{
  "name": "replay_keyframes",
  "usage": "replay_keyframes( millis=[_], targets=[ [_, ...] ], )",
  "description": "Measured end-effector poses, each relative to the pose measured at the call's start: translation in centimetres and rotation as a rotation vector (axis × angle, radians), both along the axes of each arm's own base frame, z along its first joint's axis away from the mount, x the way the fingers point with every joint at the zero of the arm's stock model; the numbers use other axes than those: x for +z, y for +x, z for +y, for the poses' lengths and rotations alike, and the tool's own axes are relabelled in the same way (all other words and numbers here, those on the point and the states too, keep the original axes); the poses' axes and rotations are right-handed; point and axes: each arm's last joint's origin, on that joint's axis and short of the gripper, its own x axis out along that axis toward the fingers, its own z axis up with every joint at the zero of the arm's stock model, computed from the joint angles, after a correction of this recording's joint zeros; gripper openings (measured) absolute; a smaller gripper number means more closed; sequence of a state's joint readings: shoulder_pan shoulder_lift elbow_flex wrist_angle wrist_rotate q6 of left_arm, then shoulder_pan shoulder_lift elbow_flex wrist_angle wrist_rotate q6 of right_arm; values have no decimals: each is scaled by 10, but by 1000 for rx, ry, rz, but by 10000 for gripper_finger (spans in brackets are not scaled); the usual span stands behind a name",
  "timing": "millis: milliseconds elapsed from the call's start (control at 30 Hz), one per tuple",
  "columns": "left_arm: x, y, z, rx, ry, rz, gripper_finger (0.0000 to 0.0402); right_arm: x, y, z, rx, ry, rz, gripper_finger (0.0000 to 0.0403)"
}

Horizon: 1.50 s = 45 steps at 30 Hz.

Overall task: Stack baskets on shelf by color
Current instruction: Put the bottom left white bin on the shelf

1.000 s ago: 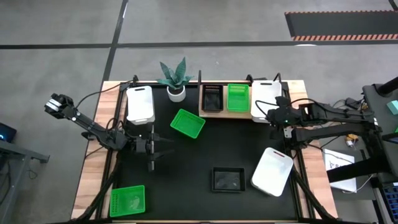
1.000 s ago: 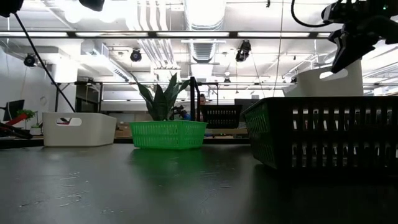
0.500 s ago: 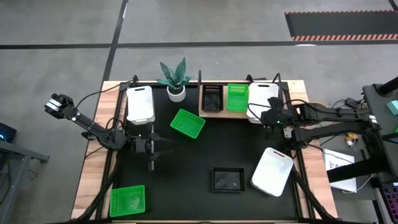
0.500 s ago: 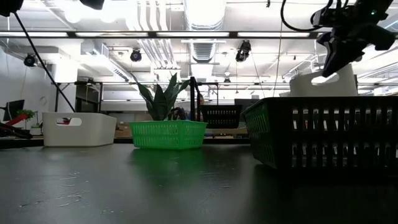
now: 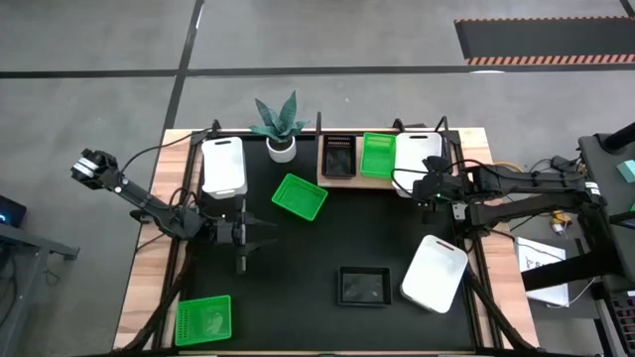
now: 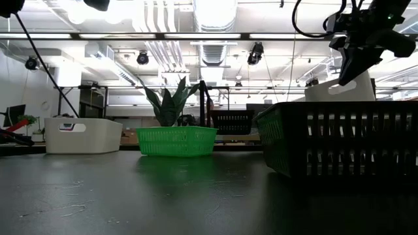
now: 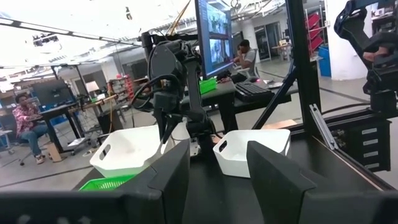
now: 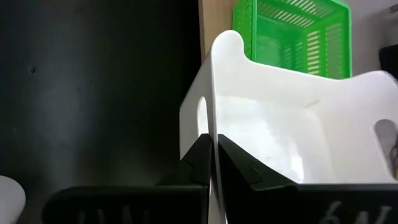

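Right gripper pinching the white basket's rim, jaws clamped, holding it over the shelf's end, left gripper idling mid-counter, jaws spread, empty

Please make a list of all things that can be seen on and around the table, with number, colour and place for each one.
white baskets: three; one at the table's far left, one near right, one held over the shelf's right end
green baskets: three; one on the shelf, one mid-table, one at the near left corner
black baskets: two; one on the shelf, one near the front
shelf: one, light wood, far edge
plant in white pot: one, far edge
left gripper: open, left of centre
right gripper: shut on the held white basket's rim
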<state>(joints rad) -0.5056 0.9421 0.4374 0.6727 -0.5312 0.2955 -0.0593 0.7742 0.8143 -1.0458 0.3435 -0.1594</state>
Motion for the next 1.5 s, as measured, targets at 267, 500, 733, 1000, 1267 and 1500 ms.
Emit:
replay_keyframes(
  millis=[267,500,733,1000,1267,1500],
  targets=[
    [1,0,0,0,-5,-5,145,0,0,0,26,-32,17,8],
    [1,0,0,0,-3,-2,145,0,0,-1,25,-38,18,8],
    [0,0,0,0,-2,-1,145,0,0,-1,25,-39,19,9],
    [1,0,0,0,-3,-2,145,0,0,-1,23,-41,19,9],
    [2,0,0,0,-5,-6,145,0,0,-2,-8,-64,14,39],
    [2,0,0,0,-6,-7,145,0,0,-3,-46,-86,5,94]
  ],
)
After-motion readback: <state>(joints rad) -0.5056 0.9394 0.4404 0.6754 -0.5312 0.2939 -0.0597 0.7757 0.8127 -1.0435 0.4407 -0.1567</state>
